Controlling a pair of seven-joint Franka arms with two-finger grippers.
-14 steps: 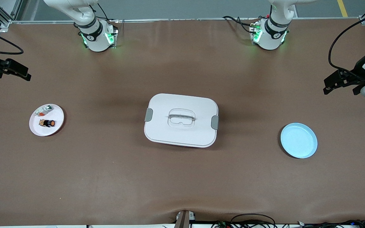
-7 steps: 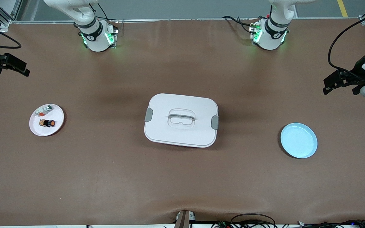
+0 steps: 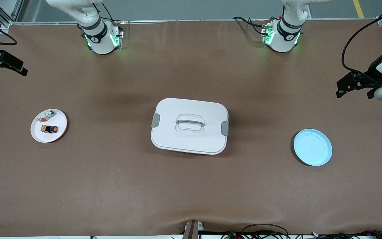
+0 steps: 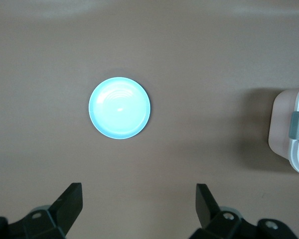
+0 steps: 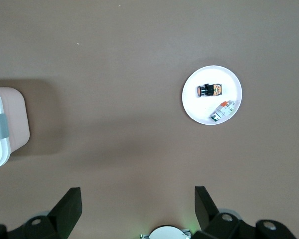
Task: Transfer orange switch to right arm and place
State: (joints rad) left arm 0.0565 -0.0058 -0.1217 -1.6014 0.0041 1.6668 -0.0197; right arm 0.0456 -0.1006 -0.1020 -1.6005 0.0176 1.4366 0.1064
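The orange switch (image 3: 50, 129) lies on its side on a small white plate (image 3: 60, 132) toward the right arm's end of the table, beside a small silvery-white part (image 3: 46, 115) with a red bit. The switch (image 5: 207, 90) and plate (image 5: 197, 107) also show in the right wrist view. My right gripper (image 3: 8, 64) hangs high over the table's edge at that end, open and empty (image 5: 138, 201). My left gripper (image 3: 355, 93) hangs high over the left arm's end of the table, open and empty (image 4: 138, 199).
A white lidded box (image 3: 189, 126) with grey latches and a handle stands mid-table. An empty light blue plate (image 3: 312, 147) lies toward the left arm's end, seen too in the left wrist view (image 4: 119, 108). The brown mat is bare elsewhere.
The right gripper has drifted a little toward the robots' bases, and also outward toward the table's end. The switch, plates and box have not moved.
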